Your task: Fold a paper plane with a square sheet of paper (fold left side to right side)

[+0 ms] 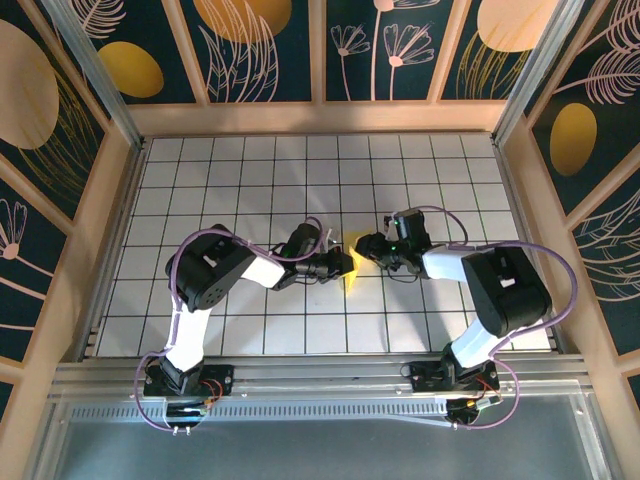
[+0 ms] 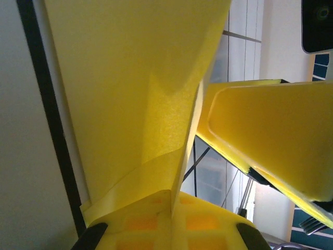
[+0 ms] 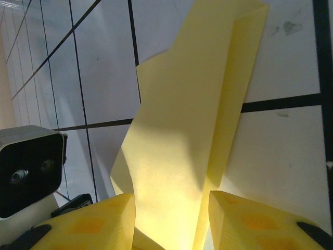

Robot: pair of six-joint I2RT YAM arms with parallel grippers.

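The yellow sheet of paper (image 1: 352,276) is folded into a narrow, creased, plane-like shape and held up off the tiles at the table's middle, between the two arms. My left gripper (image 1: 341,265) is shut on it. In the left wrist view the pads (image 2: 135,224) pinch the paper's (image 2: 130,78) lower edge at the crease. My right gripper (image 1: 364,248) reaches in from the right. Its yellow fingers (image 3: 88,226) stand apart with the paper (image 3: 187,130) rising through the gap. Both right fingers show beside the paper.
The white grid-tiled table (image 1: 250,180) is boxed in by wooden rails (image 1: 320,118) and dark painted panels. The left wrist's camera housing (image 3: 31,172) sits close at the left of the right wrist view. Both arms crowd the centre.
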